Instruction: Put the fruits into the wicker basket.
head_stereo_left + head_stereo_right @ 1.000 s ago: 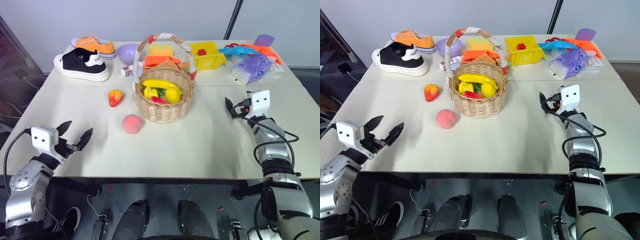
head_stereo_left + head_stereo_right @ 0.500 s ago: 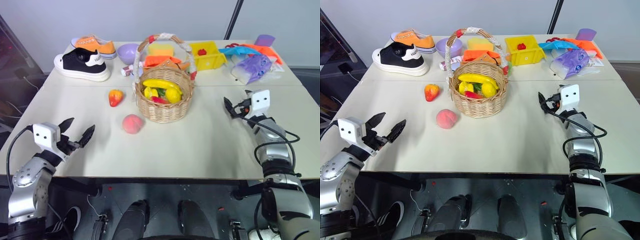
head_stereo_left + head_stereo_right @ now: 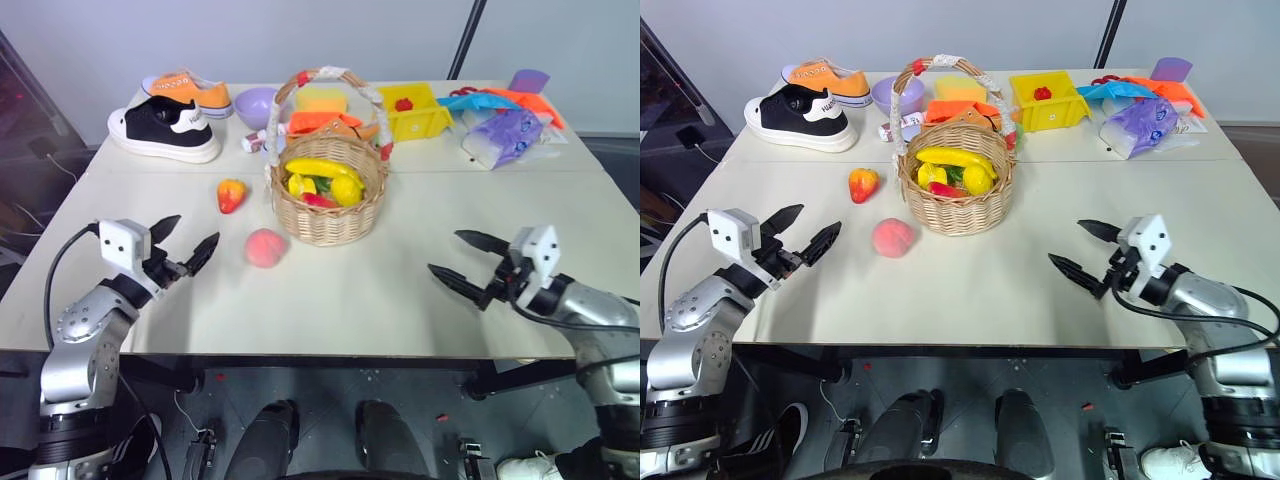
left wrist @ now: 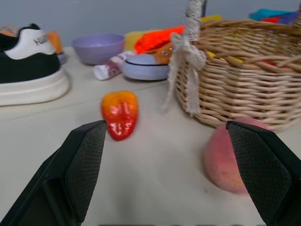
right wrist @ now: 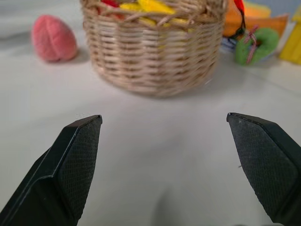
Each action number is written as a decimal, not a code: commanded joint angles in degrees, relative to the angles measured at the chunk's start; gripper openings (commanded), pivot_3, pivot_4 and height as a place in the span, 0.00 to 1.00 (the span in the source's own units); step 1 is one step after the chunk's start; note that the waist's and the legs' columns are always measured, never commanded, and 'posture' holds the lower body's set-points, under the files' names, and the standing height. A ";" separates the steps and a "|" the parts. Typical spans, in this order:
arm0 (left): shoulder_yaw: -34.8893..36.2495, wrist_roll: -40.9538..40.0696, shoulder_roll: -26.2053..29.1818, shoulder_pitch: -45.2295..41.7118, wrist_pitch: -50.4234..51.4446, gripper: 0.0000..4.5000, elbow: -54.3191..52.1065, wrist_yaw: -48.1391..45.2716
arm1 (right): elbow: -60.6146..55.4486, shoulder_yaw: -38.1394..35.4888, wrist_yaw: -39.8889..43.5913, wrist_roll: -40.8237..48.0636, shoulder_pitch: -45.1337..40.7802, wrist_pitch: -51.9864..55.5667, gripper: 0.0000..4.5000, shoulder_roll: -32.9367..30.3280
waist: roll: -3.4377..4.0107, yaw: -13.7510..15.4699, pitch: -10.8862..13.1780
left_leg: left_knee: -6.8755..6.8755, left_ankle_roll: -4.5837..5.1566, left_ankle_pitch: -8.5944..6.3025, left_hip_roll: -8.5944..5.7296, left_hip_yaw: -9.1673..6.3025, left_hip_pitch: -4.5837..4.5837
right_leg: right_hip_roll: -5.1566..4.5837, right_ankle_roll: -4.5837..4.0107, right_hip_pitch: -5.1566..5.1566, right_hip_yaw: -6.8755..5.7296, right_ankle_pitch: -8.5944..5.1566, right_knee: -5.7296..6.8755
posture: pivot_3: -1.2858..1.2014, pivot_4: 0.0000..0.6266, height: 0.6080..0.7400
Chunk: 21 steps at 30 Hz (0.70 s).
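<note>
Presently: peach (image 3: 265,247) and red-orange fruit (image 3: 231,194) lie on the table (image 3: 380,290), left of the wicker basket (image 3: 328,195). Left end effector (image 3: 184,250), spread empty, is nearer; peach lies to its right. Right end effector (image 3: 468,262) gapes empty, well apart.

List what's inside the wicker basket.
The wicker basket holds yellow bananas, another yellow piece and something red and green. Whatever lies beneath them is covered.
</note>
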 commanded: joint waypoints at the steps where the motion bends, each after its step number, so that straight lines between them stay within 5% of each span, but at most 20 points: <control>1: 1.64 -0.22 0.98 -0.50 -2.69 0.97 1.02 -1.48 | -0.93 -5.40 -1.39 0.42 1.67 -1.15 0.99 -0.67 | -0.01 0.21 0.00 | 0.00 0.00 0.00 0.00 0.00 0.00 | -0.01 0.00 0.01 0.00 0.00 -0.02 | 0.52 0.24 1.00; 13: -5.41 1.64 0.85 -1.77 10.25 0.97 -5.91 4.63 | -5.79 -2.08 0.42 0.43 1.72 -0.22 0.99 -0.50 | -0.01 0.52 0.00 | 0.01 0.00 0.00 -0.01 -0.06 -0.04 | -0.02 0.01 0.02 -0.04 0.00 -0.06 | 0.52 0.24 1.00; 21: -10.66 1.81 -2.31 -7.74 16.62 0.97 -7.87 7.89 | -15.58 7.16 6.61 -0.67 -1.67 11.58 0.99 -11.68 | -0.02 1.12 0.00 | 0.08 0.01 -0.01 0.00 -0.03 -0.11 | 0.00 0.17 -0.01 -0.06 0.09 -0.10 | 0.52 0.24 1.00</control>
